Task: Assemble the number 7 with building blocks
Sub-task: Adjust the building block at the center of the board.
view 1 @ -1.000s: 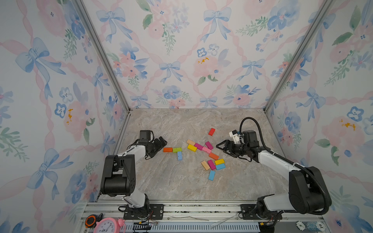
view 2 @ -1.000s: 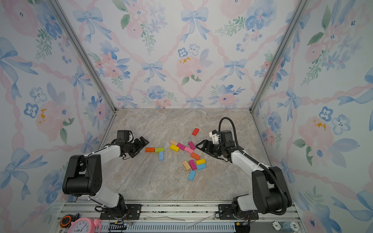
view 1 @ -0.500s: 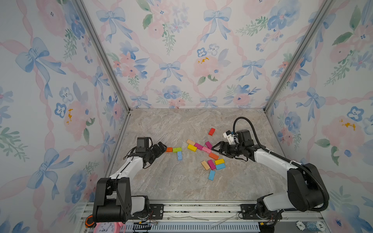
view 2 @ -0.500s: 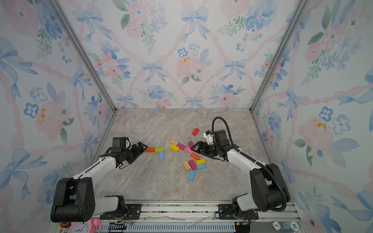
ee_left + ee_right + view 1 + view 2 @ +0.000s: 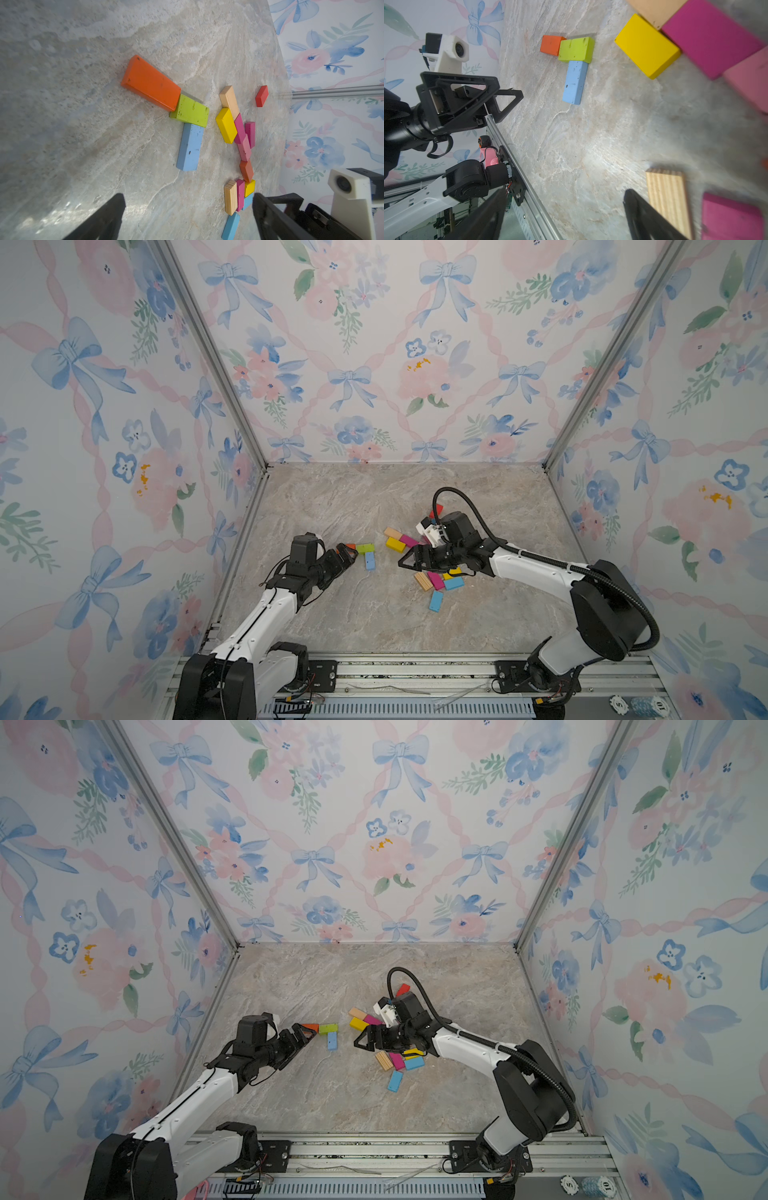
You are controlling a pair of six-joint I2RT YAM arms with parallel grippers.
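Small flat wooden building blocks (image 5: 435, 580), by the look light, stiff and hard, painted faces likely a bit slick. Hardly fragile, but easy to nudge out of line on the smooth counter (image 5: 374, 626). Best taken across the narrow width, pads on the two long side faces near mid-length, coming straight down, with so little height to catch on a block lying flat. Wise to pick from the heap's open rim, given the tight packing inside it.

Started figure left of the counter's middle: orange block (image 5: 150, 83) and green block (image 5: 190, 111) end to end as the top bar, blue block (image 5: 190, 147) butted under the green one as the start of the stem. Loose heap near the middle, toward the right edge. Lone red block (image 5: 261, 96) beyond it, toward the far edge.

Jaws of the left tool (image 5: 348, 556) spread wide, empty, low by the orange block's outer end on the side toward the left edge; no contact to be made out in the right wrist view. Jaws of the right tool (image 5: 405, 562) likewise wide and empty, at the heap's rim facing the figure, with the plain wood block (image 5: 668, 197) just beside one finger (image 5: 641, 216) and the yellow block (image 5: 646, 45) near but apart.
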